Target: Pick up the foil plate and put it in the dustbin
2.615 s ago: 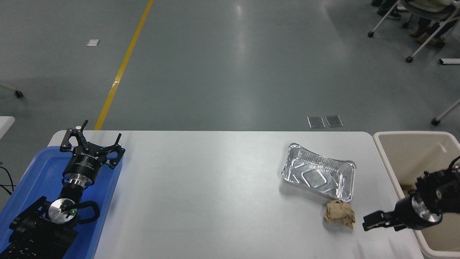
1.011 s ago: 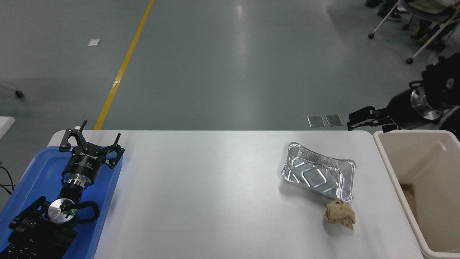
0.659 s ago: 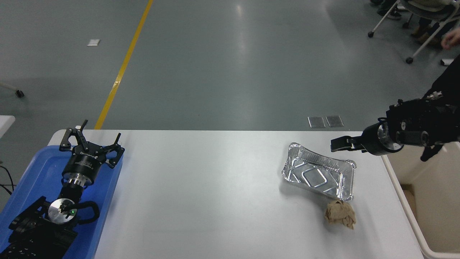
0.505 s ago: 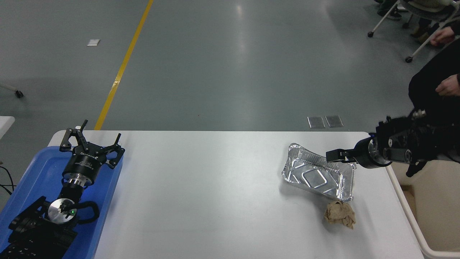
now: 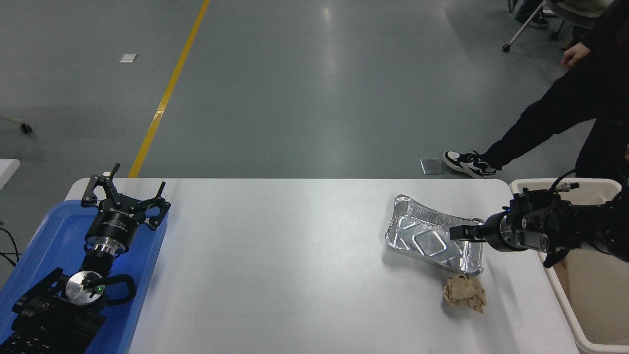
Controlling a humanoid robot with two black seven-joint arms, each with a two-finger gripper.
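The foil plate, a shiny silver rectangular tray, lies open side up on the right part of the white table. My right gripper comes in from the right and sits low at the plate's right end, over its rim. I see it edge-on, so its state is unclear. The cream dustbin stands just off the table's right edge, partly hidden behind my right arm. My left gripper is open and parked over the blue tray at the lower left.
A crumpled brown paper ball lies just in front of the plate's near right corner. A person in dark clothes stands beyond the table's far right corner, one shoe near the table edge and a hand higher up.
My right gripper swung from the near right, up past the table's far right corner, then down and left to the plate's right end. A person stepped into view at the top right. The plate has not moved.
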